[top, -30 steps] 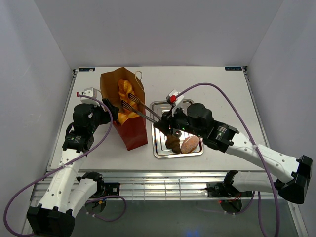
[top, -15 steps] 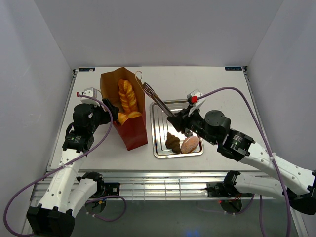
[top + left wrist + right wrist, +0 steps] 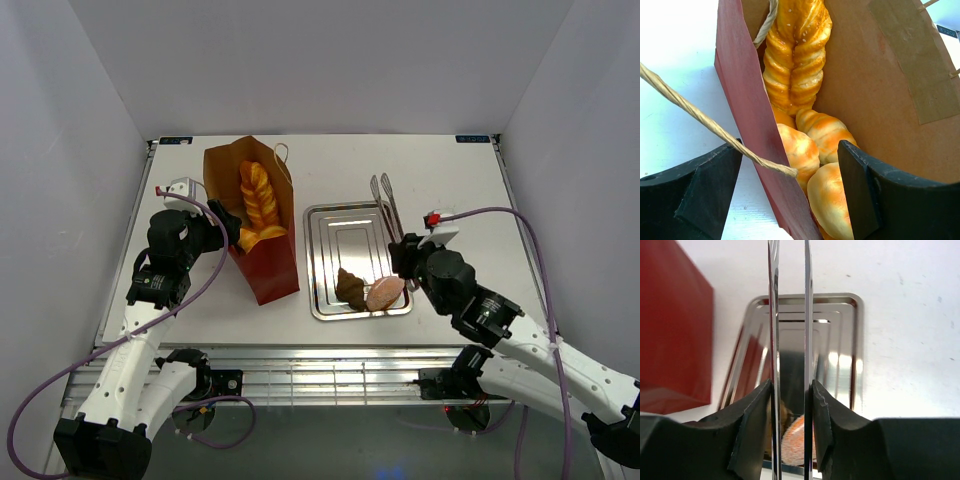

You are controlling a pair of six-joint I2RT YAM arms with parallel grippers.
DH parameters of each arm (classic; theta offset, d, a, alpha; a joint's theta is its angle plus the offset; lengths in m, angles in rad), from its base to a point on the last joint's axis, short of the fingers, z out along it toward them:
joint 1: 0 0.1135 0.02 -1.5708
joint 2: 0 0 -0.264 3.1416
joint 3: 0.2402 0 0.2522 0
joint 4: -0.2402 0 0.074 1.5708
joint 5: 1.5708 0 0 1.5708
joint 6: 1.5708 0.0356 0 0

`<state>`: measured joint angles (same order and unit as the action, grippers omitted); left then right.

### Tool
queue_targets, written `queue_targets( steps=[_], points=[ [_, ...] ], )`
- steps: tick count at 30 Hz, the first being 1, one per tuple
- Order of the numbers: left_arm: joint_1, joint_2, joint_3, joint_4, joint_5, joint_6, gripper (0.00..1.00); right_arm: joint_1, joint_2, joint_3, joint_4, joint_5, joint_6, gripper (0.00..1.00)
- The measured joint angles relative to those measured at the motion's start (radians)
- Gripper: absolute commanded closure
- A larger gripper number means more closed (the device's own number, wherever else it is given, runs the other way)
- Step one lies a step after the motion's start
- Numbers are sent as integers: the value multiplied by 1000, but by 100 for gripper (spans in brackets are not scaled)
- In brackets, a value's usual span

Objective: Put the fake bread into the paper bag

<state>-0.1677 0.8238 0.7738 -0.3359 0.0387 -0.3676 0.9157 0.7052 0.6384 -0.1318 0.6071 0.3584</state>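
The red paper bag (image 3: 262, 262) stands open left of the tray, with golden fake bread (image 3: 256, 203) inside. In the left wrist view a braided loaf (image 3: 797, 55) and round rolls (image 3: 802, 150) fill it. My left gripper (image 3: 228, 228) is open and straddles the bag's near wall (image 3: 747, 125), one finger outside and one inside. My right gripper (image 3: 405, 250) is shut on slim metal tongs (image 3: 386, 200), whose two arms (image 3: 774, 315) point away over the tray's right side with nothing between them. A dark brown pastry (image 3: 349, 287) and a pinkish one (image 3: 384, 293) lie on the tray.
The shallow silver tray (image 3: 330, 225) sits at mid-table, seen again in the right wrist view (image 3: 840, 340). A cord handle (image 3: 700, 120) crosses in front of my left finger. White walls close in the table on three sides.
The right arm drew the tongs out of the bag and swung them right, over the tray's right edge. The braided loaf stayed in the bag. The left arm has not moved.
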Motion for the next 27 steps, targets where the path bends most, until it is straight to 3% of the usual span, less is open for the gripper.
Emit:
queue_targets(
  steps=[17, 27],
  points=[
    [0, 0, 0, 0, 4, 0, 13, -509, 160, -170, 4, -195, 32, 48],
    [0, -1, 0, 0, 7, 0, 13, -637, 323, -211, 103, -314, 4, 41]
  ],
)
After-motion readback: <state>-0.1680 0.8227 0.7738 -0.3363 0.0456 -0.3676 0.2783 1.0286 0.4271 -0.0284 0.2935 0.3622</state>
